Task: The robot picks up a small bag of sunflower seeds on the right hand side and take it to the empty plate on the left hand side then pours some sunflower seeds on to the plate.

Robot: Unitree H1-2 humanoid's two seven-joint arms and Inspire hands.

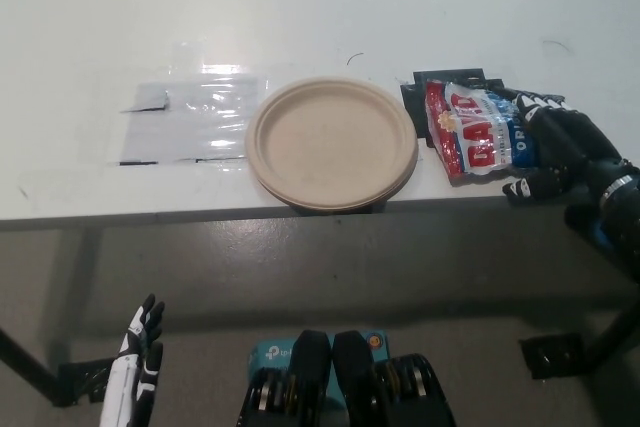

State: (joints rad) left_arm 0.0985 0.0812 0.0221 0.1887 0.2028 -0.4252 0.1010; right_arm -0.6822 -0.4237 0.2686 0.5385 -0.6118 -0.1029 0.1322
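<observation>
A small red, white and blue bag of sunflower seeds (pixel 474 133) lies flat on the white table, just right of an empty tan paper plate (pixel 332 142). My black right hand (pixel 560 147) hovers over the bag's right end, fingers open; the bag still lies flat, and the hand hides its right end. My white left hand (pixel 137 377) hangs low at the lower left, below the table, fingers apart and empty.
A clear plastic sheet (pixel 190 119) lies on the table left of the plate. The table's front edge (pixel 200 215) runs just below the plate and bag. Dark tape patches (pixel 412 94) lie under the bag.
</observation>
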